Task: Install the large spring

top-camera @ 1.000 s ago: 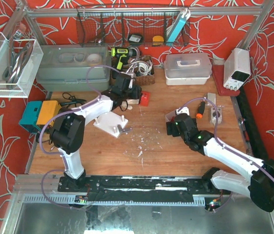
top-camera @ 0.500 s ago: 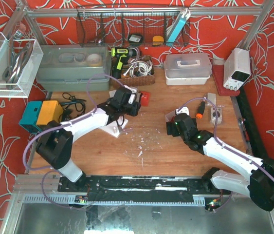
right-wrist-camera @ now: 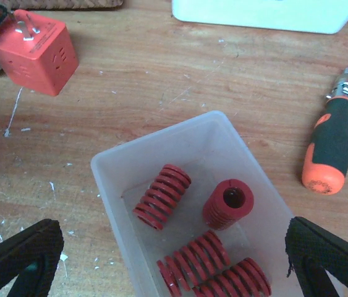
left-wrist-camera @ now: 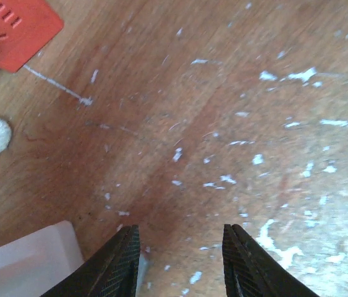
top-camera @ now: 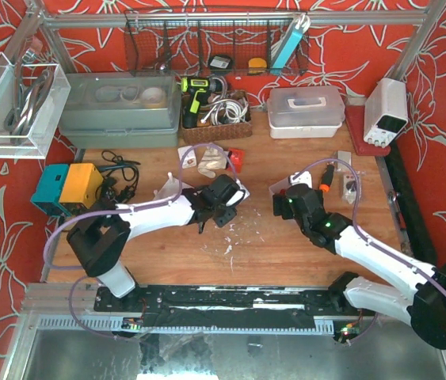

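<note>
Several red coil springs lie in a clear plastic bin (right-wrist-camera: 109, 167); one lies on its side (right-wrist-camera: 162, 196), one stands on end (right-wrist-camera: 228, 203), two lie at the near end (right-wrist-camera: 192, 263). My right gripper (right-wrist-camera: 172, 247) is open wide and empty, hovering over the bin, and it shows right of centre in the top view (top-camera: 287, 204). My left gripper (left-wrist-camera: 180, 232) is open and empty over bare wood near the table's middle (top-camera: 229, 203). The white peg plate (left-wrist-camera: 31, 260) lies just left of its left finger and shows in the top view (top-camera: 167, 188).
A red cube (right-wrist-camera: 34, 42) sits behind and left of the bin (top-camera: 237, 158). An orange-and-black screwdriver (right-wrist-camera: 331, 148) lies right of the bin. A white lidded box (top-camera: 306, 111), a wicker basket (top-camera: 219, 119) and a grey tub (top-camera: 120, 115) line the back.
My left arm has swung from the back near the red cube forward to the table's middle. My right arm has barely moved.
</note>
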